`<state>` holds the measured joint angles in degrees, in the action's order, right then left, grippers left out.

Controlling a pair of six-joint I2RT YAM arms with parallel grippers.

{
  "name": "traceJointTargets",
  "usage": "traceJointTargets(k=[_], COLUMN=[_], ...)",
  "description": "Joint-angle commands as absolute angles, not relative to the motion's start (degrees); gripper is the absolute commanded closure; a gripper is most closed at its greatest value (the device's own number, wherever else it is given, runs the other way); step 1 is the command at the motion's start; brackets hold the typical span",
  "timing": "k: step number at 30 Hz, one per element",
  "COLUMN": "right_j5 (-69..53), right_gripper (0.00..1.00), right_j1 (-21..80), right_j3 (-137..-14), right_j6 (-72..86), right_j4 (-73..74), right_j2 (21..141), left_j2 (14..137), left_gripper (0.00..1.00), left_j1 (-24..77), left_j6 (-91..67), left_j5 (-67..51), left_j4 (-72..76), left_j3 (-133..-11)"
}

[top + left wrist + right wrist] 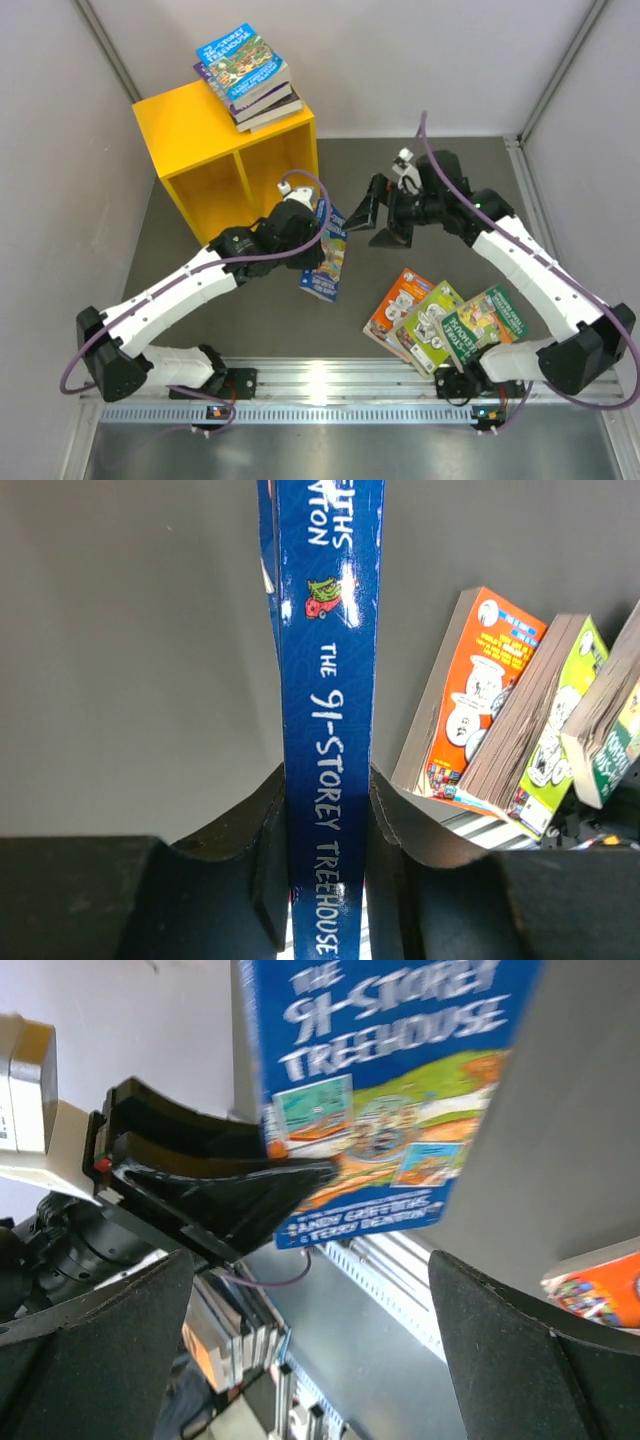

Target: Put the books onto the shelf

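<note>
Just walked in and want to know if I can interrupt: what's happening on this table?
The left gripper is shut on a blue book, holding it near the yellow shelf. The right gripper stands open beside it, empty. A stack of books sits on the shelf's top; three more books, orange, lime and green, lie on the table.

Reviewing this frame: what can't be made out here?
- Shelf compartments: depths hidden by its own top, top view.
- Lower books in the stack: covers hidden by the top book, top view.
- Blue book: spine's upper end cut off by the frame edge, left wrist view.
- Its cover's small print: blurred, right wrist view.
</note>
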<state>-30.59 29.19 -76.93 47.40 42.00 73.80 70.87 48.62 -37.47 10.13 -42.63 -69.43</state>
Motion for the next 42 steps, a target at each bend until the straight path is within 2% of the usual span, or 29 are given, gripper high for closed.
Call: traceJointTargets(k=[1, 6, 16, 20, 28, 42], right_j5=[-29.62, -31.20, -30.06, -31.28, -34.45, -32.97], right_gripper=[0.00, 0.00, 0.02, 0.02, 0.02, 0.04], right_j1=[33.92, 35.68, 37.70, 36.65, 30.50, 32.34], right_j3=[-77.17, -74.97, -77.60, -79.37, -74.00, -79.89], right_j6=[51.76, 53.61, 52.47, 52.47, 57.21, 59.77], right_j4=[38.86, 32.44, 33.05, 32.17, 23.65, 22.84], right_j2=[76.89, 81.99, 91.93, 91.50, 86.31, 89.72], left_j2=[72.24, 74.00, 73.57, 71.72, 69.08, 72.41], left_gripper=[1.00, 1.00, 1.00, 1.00, 1.00, 1.00], left_j1=[50.44, 52.56, 55.72, 55.72, 55.63, 55.72], left_j6=[-36.74, -38.32, -40.07, -41.66, -41.84, -40.17], left_j5=[11.69, 10.90, 7.48, 7.73, 7.56, 4.22], left_j4=[-35.34, -31.56, -23.40, -22.06, -21.88, -23.29], left_j3=[-73.12, -73.13, -71.64, -68.91, -65.30, -68.11])
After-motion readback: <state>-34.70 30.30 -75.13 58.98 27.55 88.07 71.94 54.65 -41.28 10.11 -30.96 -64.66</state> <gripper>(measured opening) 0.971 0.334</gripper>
